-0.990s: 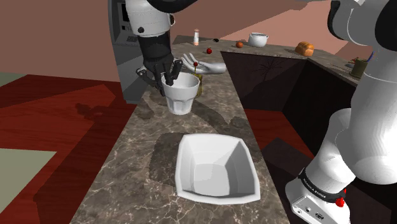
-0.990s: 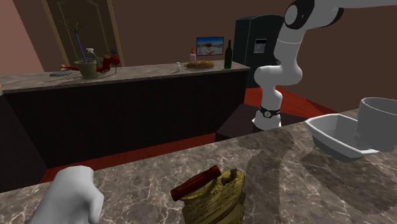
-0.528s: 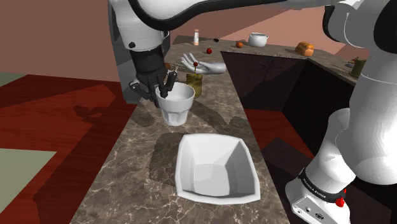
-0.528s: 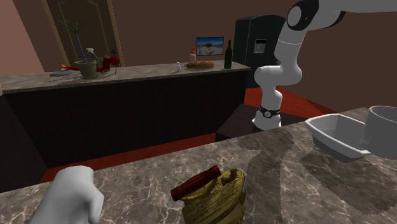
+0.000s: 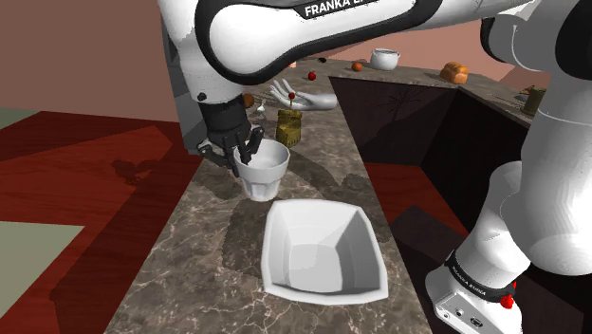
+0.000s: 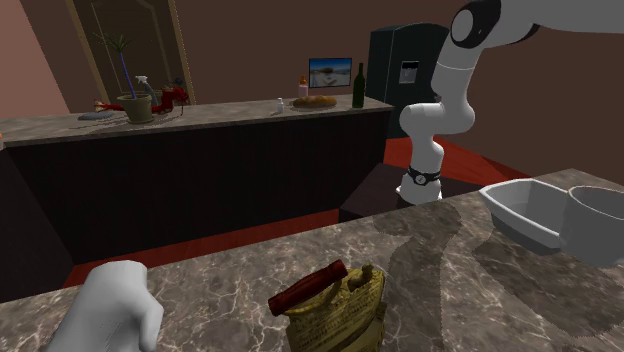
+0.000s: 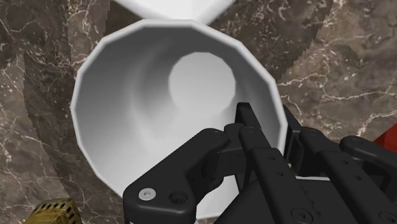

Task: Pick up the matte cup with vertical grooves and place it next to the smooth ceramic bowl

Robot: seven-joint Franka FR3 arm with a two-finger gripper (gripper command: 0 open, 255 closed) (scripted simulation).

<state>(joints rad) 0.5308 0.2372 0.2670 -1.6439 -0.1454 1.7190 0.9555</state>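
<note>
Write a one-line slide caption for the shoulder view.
Black gripper clasps a white cup by its rim, close beside a white bowl on a dark stone counter.

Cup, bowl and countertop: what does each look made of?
Cup: plain white and matte with faceted sides. It could be ceramic or plastic; the render leaves it open.
Bowl: white and smooth with a soft sheen and angular walls. It looks ceramic, but that is not certain.
Countertop: dark brown stone, marble-like by its pale veins.
</note>
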